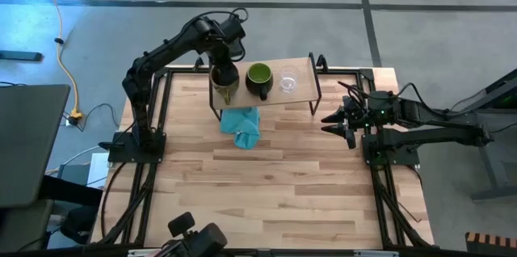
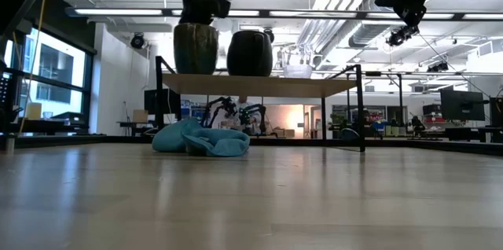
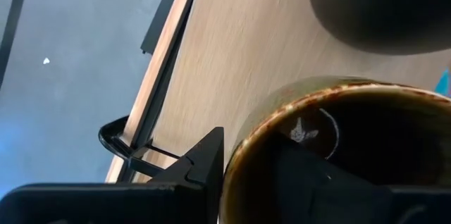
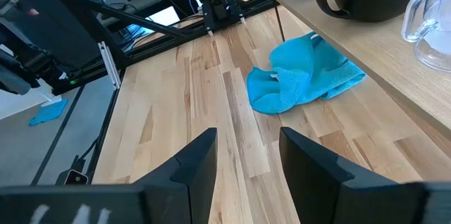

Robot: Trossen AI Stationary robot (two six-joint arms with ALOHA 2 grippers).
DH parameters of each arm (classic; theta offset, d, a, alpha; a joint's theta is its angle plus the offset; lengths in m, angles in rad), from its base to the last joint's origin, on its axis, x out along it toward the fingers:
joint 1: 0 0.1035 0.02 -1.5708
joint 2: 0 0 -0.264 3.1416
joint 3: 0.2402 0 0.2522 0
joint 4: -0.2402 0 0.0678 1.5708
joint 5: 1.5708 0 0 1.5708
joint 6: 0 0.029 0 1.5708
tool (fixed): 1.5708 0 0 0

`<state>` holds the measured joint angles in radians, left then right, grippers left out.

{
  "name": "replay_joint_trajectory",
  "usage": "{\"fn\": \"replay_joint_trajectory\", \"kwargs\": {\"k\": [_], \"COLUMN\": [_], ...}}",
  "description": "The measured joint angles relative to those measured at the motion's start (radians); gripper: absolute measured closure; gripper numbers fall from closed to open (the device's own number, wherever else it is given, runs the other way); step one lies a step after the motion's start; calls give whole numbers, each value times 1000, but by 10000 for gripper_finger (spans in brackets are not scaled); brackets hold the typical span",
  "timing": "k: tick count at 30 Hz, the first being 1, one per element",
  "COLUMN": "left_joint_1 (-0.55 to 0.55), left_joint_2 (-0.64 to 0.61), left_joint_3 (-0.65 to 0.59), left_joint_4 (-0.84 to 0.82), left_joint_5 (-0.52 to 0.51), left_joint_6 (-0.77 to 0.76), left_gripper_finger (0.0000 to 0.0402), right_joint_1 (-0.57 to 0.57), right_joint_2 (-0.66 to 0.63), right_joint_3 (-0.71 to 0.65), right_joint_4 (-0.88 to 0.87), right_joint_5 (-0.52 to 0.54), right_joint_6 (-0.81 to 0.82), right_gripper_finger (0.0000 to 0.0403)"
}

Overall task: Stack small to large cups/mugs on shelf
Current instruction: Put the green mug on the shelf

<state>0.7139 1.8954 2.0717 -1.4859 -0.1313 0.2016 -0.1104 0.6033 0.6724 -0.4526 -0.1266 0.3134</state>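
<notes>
The brown mug (image 1: 224, 80) stands at the left end of the shelf (image 1: 300, 94), its base on the board in the low view (image 2: 196, 49). The mug that is green within (image 1: 259, 77) stands next to it, then the clear glass cup (image 1: 287, 82), both upright on the board. My left gripper (image 1: 225, 69) is over the brown mug and shut on its rim. My right gripper (image 1: 339, 120) is open and empty above the table, to the right of the shelf. My left gripper holds the brown mug by its rim wall (image 3: 243, 146): one finger (image 3: 204, 164) is outside the mug and the other (image 3: 317, 182) is inside. The fingers come from above, pointing down. The mug stands upright with its base on the shelf board (image 3: 232, 55).
A teal cloth (image 1: 242, 124) lies crumpled on the table just in front of the shelf, also in the right wrist view (image 4: 303, 76). The shelf's black legs (image 2: 361, 108) stand at its ends. The near half of the plank tabletop (image 1: 266, 192) holds nothing.
</notes>
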Motion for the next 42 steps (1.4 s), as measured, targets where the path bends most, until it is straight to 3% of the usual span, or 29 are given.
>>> {"fn": "replay_joint_trajectory", "kwargs": {"k": [42], "left_joint_1": [0], "left_joint_2": [-1], "left_joint_3": [37], "left_joint_4": [-58], "left_joint_5": [-11], "left_joint_6": [4], "left_gripper_finger": [311], "right_joint_1": [0], "right_joint_2": [0], "right_joint_3": [0], "right_joint_4": [1], "right_joint_5": [0], "right_joint_6": [3], "right_gripper_finger": [258]}}
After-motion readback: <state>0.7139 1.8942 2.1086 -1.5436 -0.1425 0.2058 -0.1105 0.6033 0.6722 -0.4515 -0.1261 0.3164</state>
